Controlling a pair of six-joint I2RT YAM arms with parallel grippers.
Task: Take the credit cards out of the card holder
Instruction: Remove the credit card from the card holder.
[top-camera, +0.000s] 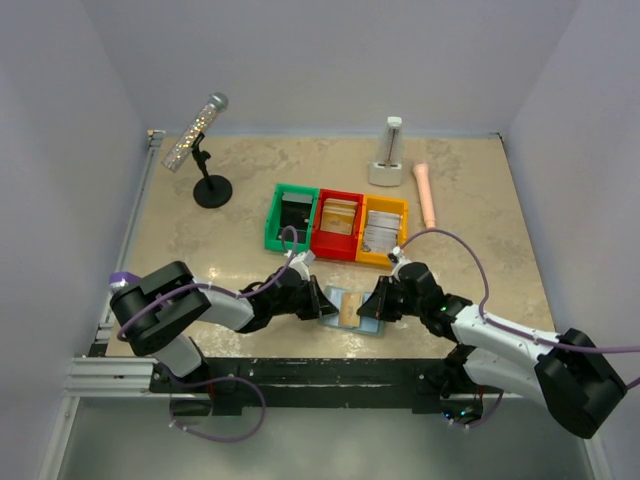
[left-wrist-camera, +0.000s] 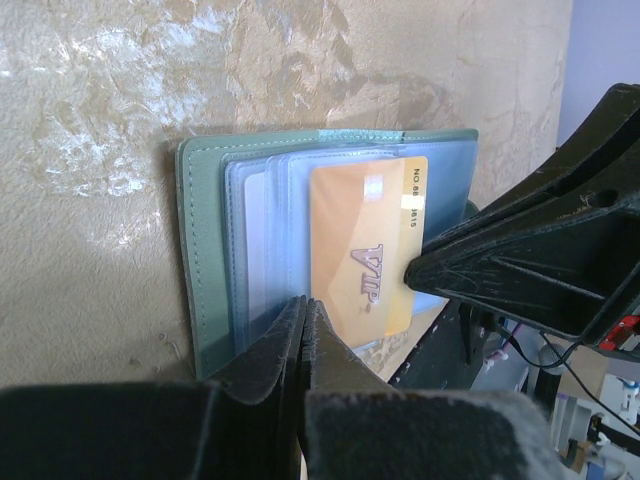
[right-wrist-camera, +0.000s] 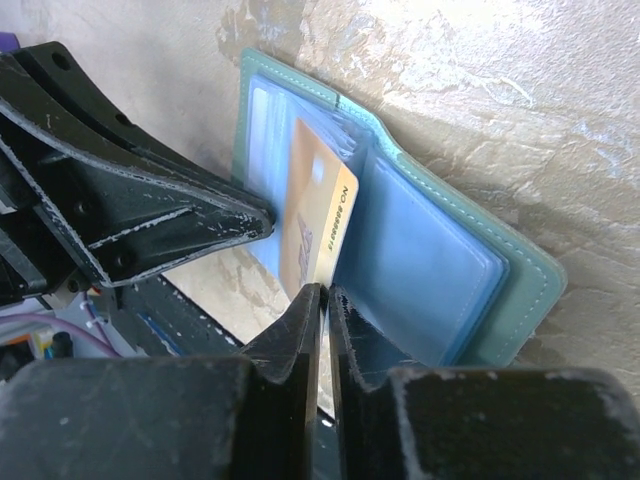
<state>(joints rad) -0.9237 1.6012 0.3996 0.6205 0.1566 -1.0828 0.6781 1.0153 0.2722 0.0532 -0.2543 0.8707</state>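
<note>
Grippers sit nearest me, two of them, meeting over one grey-green bifold card holder with pale blue sleeves. It lies open at the near edge of the beige marbled table. My left gripper has its fingers pressed together on the holder's near edge, pinning it as far as I can judge. My right gripper is closed to a sliver on the lower edge of one thin orange plastic VIP card, which stands partly out of its sleeve.

I count that one card for certain; pale shapes behind the other clear sleeves may be more, I cannot tell. No freed card lies beside the holder, so I judge the job barely begun: this card to draw clear, then any others.

Farther back stand three plastic bins, one green, one red, one yellow. Beyond them are one glittery microphone on a black stand, one white upright device and one pink cylinder.
</note>
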